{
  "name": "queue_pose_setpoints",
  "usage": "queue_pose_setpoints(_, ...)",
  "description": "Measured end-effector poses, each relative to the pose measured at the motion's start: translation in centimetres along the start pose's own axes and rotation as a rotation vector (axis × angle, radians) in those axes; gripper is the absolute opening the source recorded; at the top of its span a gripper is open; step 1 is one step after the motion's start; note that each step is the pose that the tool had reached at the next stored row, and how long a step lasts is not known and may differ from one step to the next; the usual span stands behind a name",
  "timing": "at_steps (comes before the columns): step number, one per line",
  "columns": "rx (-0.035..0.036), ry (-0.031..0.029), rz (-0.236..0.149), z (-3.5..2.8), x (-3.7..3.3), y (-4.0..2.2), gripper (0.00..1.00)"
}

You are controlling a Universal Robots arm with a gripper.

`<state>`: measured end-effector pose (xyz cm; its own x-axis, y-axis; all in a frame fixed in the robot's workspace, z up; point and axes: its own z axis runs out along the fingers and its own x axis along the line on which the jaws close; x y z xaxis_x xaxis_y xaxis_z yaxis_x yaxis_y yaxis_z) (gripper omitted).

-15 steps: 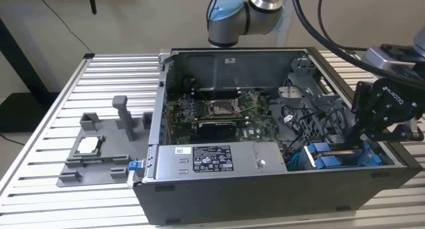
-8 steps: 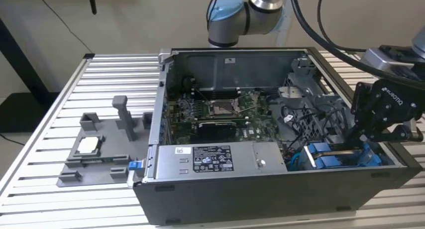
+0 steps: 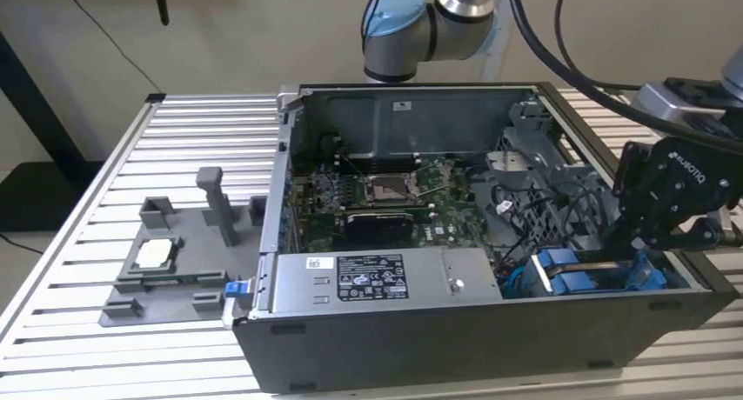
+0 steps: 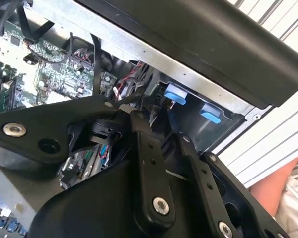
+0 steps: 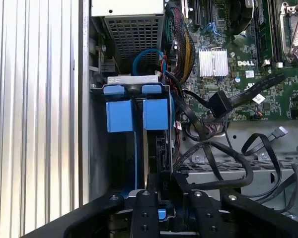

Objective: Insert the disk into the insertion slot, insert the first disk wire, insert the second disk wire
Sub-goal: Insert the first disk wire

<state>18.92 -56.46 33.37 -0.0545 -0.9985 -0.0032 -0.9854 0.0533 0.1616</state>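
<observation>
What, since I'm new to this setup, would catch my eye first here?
The open computer case sits mid-table, its green circuit board exposed. At the exterior view's right, the black end effector hangs down into the case's corner beside the bright blue drive bay.
</observation>
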Motion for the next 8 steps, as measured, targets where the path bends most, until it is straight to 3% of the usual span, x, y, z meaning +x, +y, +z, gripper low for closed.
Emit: queue_pose_setpoints(8, 0.0039, 0.0001, 0.000, -0.95, 0.00, 0.21, 0.27)
